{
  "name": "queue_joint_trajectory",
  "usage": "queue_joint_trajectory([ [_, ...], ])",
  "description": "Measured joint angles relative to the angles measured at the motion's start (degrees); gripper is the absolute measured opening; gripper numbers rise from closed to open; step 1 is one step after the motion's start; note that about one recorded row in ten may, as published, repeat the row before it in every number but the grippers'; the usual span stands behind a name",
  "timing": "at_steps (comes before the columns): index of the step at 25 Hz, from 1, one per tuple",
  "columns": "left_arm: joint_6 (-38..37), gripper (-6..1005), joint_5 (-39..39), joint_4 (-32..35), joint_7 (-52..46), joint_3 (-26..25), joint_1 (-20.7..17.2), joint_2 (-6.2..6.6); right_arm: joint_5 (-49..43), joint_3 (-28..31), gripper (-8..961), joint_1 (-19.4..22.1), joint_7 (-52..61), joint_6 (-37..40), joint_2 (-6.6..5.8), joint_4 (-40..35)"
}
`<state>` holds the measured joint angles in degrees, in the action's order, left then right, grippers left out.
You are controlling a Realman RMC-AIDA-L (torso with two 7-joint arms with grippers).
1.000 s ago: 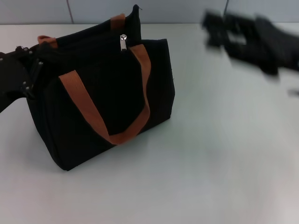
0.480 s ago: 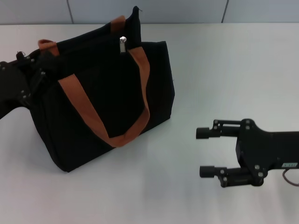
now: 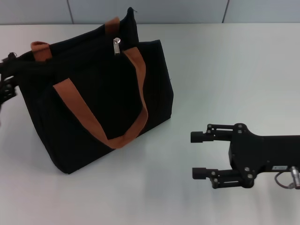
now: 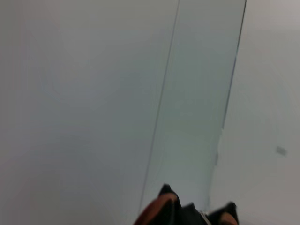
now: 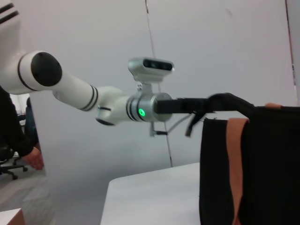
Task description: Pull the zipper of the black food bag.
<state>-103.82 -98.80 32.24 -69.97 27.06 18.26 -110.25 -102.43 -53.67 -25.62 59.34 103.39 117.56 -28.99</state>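
The black food bag (image 3: 93,108) stands upright on the white table (image 3: 225,65), its brown-orange handles draped over the near side. The silver zipper pull (image 3: 116,46) hangs at the top edge, near the bag's far end. My left gripper (image 3: 6,80) is at the bag's left end, mostly out of the head view. In the right wrist view it (image 5: 219,101) is opening at the bag's (image 5: 262,164) top corner. My right gripper (image 3: 195,155) is open and empty, low over the table to the right of the bag, fingers pointing at it. The left wrist view shows mostly grey wall, with the bag's top (image 4: 161,212) at the bottom edge.
A grey wall panel (image 3: 150,10) runs behind the table's far edge. Bare table lies between the bag and my right gripper. In the right wrist view a person (image 5: 13,136) stands beyond the table's end.
My right arm swung down from the back right to low over the table at the front right. The bag and my left gripper shifted a little to the left.
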Motion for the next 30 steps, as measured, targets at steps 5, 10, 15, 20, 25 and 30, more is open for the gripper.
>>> queue_joint_trajectory([
  [5,-5.0,533,-1.0,6.2,-6.0,-0.5,-0.6,2.56,-0.1,0.1,735,0.0,0.3,-2.1,0.56,0.1],
  [10,-8.6,728,-0.3,8.1,-8.1,-0.9,-0.5,2.73,-0.1,0.4,736,0.0,0.3,-2.9,0.73,0.2],
  [15,-11.3,836,3.4,5.8,-5.2,0.8,-0.2,-0.03,-0.1,0.4,737,0.0,-0.3,-2.9,1.03,0.8],
  [20,-11.4,835,3.6,5.5,6.2,5.9,-2.0,-5.22,0.2,0.6,738,-0.4,-2.8,-3.4,1.4,1.9],
  [25,-11.4,835,3.9,4.1,13.8,11.2,-4.3,-7.22,0.2,0.5,739,-1.5,-3.0,-4.5,1.44,3.4],
  [30,-8.9,834,1.5,-4.1,19.7,20.1,-4.1,-6.48,0.2,0.1,739,-2.0,-3.0,-4.8,1.44,3.7],
])
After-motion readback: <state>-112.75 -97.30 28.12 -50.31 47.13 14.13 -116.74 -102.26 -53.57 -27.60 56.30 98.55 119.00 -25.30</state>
